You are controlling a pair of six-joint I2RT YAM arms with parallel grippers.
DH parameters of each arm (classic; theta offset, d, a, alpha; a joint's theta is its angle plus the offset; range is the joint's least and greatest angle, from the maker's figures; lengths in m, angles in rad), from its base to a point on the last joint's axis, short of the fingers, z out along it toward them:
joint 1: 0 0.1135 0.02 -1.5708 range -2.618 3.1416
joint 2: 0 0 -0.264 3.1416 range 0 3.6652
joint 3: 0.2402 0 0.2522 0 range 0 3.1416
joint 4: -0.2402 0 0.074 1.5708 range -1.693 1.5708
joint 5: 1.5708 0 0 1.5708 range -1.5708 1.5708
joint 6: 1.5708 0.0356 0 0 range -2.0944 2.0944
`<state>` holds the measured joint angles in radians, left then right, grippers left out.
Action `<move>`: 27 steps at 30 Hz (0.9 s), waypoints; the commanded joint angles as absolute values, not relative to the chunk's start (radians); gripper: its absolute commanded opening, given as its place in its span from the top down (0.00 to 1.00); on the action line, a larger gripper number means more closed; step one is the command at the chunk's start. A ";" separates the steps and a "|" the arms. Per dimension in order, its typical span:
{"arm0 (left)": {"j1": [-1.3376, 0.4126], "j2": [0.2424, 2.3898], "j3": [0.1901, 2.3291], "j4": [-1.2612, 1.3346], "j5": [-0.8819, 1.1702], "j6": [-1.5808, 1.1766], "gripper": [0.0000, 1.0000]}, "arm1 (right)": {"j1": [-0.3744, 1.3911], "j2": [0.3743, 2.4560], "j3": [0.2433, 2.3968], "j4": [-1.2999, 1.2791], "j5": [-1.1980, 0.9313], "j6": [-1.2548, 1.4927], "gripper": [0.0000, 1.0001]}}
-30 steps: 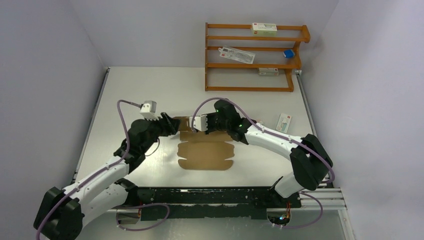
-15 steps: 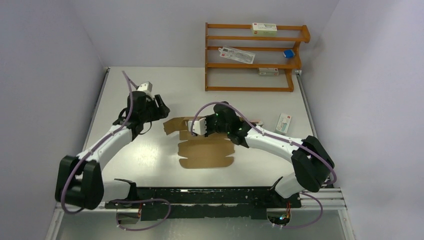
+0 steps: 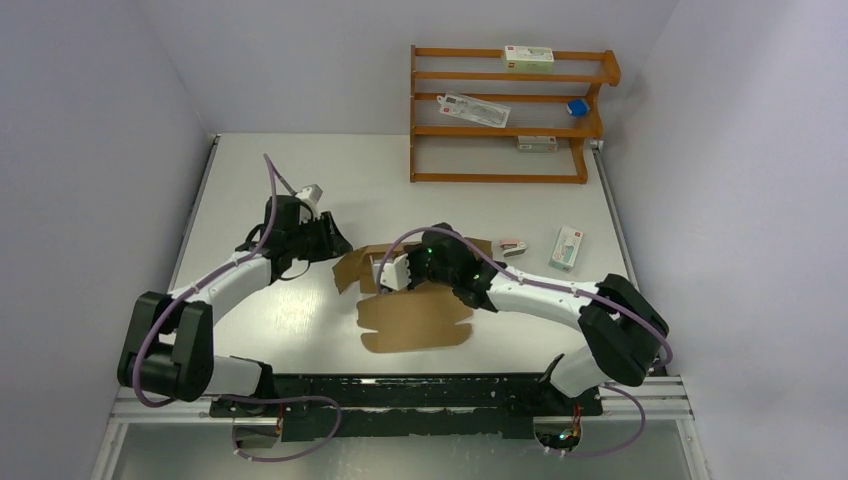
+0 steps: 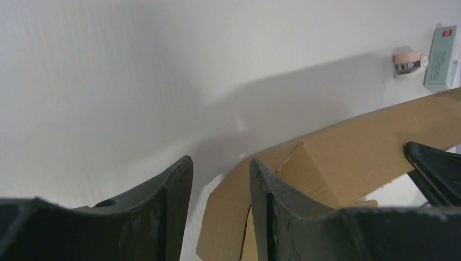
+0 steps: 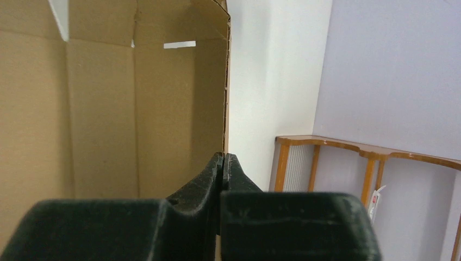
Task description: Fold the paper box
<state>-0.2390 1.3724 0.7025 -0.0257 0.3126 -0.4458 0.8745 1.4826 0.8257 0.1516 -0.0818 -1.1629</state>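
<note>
– Since the top view takes in the whole table (image 3: 260, 170), where does the paper box (image 3: 420, 322) lie?
– Mid-table, a shade toward 6 o'clock. Plain brown cardboard, unprinted, die-cut, notched flaps. The near panel lies flat. The far strip, at its 11 o'clock, is lifted and bent.
– Grippers?
– Right gripper (image 3: 380, 275) is clamped on that raised strip; its wrist view has the 2 fingers (image 5: 209, 174) pressed together over the sheet's edge. Left gripper (image 3: 328, 238) sits at the box's 10 o'clock, fingers parted, cardboard visible in the gap, holding nothing.
– Anything unclear?
– From above, the right fingertips are lost under the wrist's white housing. The right wrist view shows only creased panels and 1 slot; the frame cuts the rest. In the left wrist view the strip runs just beside 1 finger (image 4: 266, 201); I cannot tell whether they touch. The print on the white carton (image 3: 566, 247), at the box's 2 o'clock, is too small to read. So are the items on the wooden rack (image 3: 510, 178) at 1 o'clock.
</note>
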 commanded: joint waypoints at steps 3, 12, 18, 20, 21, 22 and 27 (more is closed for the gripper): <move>-0.242 1.303 0.640 0.027 0.417 -0.489 0.53 | 0.931 1.451 0.742 0.315 0.034 -1.226 1.00; -0.268 1.242 0.569 0.075 0.470 -0.553 0.53 | 0.982 1.446 0.619 0.541 0.133 -1.277 1.00; -0.270 1.232 0.618 0.045 0.452 -0.532 0.55 | 0.983 1.515 0.627 0.641 0.172 -1.343 1.00; -0.271 1.230 0.647 0.022 0.425 -0.509 0.56 | 0.983 1.543 0.640 0.681 0.173 -1.362 1.00; -0.273 1.232 0.661 0.014 0.412 -0.499 0.57 | 0.983 1.556 0.649 0.693 0.174 -1.373 1.00; -0.274 1.233 0.674 0.011 0.400 -0.489 0.58 | 0.983 1.572 0.660 0.713 0.180 -1.384 1.00; -0.293 1.244 0.709 0.007 0.313 -0.449 0.65 | 0.983 1.663 0.688 0.819 0.194 -1.445 1.00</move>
<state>-0.2718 1.2583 0.6640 0.0067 0.3840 -0.4950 0.9775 1.6089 0.6502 0.6666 0.1730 -1.3712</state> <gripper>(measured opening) 0.372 0.016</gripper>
